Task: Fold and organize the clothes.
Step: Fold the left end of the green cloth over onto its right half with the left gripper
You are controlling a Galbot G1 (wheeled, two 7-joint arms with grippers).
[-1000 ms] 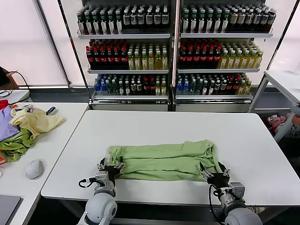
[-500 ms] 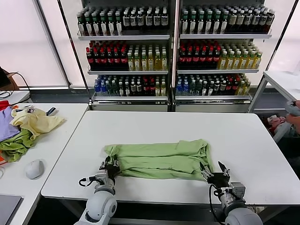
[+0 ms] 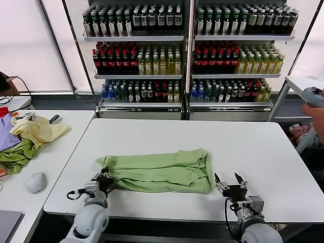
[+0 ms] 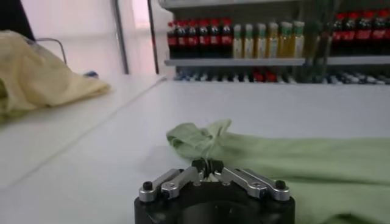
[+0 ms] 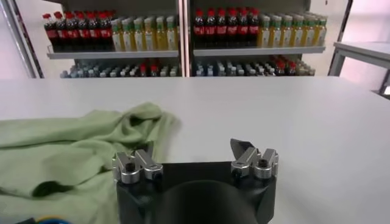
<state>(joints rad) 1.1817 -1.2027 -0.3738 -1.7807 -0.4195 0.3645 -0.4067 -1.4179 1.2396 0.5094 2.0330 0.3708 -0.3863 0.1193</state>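
Note:
The light green polo shirt [image 3: 157,171] lies folded into a long band across the front of the white table [image 3: 253,147]. My left gripper [image 3: 104,179] is shut on the shirt's left end; in the left wrist view its fingertips [image 4: 208,167] pinch a bunch of the green cloth [image 4: 292,161]. My right gripper [image 3: 228,183] is open and empty, above the table just right of the shirt's right end. In the right wrist view the open gripper [image 5: 194,149] has the shirt [image 5: 67,149] off to one side, apart from the fingers.
A side table on the left holds a pile with a pale yellow garment [image 3: 35,130], darker green and purple cloths, and a computer mouse [image 3: 37,182]. Bottle shelves [image 3: 187,50] stand behind. A person's hand [image 3: 315,101] shows at the right edge.
My left gripper has pulled the shirt leftwards along the table. My right gripper is still open and stays in place, now clear of the cloth.

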